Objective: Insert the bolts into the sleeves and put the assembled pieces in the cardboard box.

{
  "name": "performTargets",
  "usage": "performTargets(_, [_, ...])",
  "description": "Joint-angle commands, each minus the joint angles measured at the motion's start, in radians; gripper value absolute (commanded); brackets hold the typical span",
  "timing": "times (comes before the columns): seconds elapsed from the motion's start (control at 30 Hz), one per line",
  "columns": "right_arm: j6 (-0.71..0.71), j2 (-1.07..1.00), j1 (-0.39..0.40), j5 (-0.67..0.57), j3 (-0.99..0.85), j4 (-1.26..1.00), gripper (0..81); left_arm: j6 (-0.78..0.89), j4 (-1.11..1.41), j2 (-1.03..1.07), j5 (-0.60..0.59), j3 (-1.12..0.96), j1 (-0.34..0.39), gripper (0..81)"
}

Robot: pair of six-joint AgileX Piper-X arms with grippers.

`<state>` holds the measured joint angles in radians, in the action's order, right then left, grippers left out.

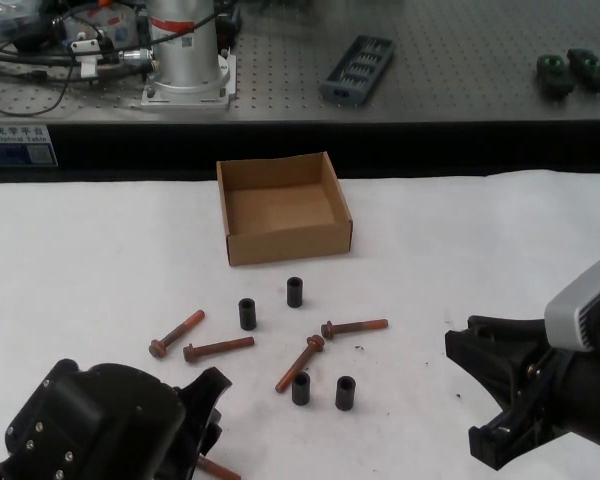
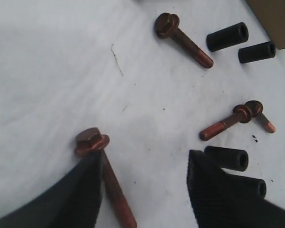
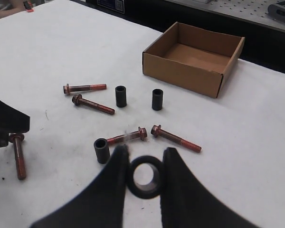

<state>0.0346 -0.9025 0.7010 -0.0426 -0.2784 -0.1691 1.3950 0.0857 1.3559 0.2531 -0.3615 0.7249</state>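
Starting the first pick, the left gripper holds fingers apart astride a bolt lying on the table, while the right gripper, also spread, faces 1 upright sleeve; next, each must close in and clamp.

The desk is lit brightly and evenly from above. Faint, soft shadows are cast close beside the bolts and sleeves. In both wrist views the near jaws are rendered as dark, almost featureless shapes against the white desk.
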Motion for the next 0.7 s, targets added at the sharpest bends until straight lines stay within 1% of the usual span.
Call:
performTargets(0.0, [0.001,0.01,0.0,0.01,-0.001,-0.025,5.6,0.021,-0.002,0.003,0.034,-0.002,-0.004,39.3])
performTargets(0.17, [0.001,0.01,0.0,0.01,-0.001,-0.025,5.6,0.038,-0.002,0.003,0.019,-0.002,-0.004,39.3])
performTargets(0.67, [0.001,0.01,0.0,0.01,-0.001,-0.021,5.6,0.036,-0.021,0.023,0.027,0.003,-0.004,39.3])
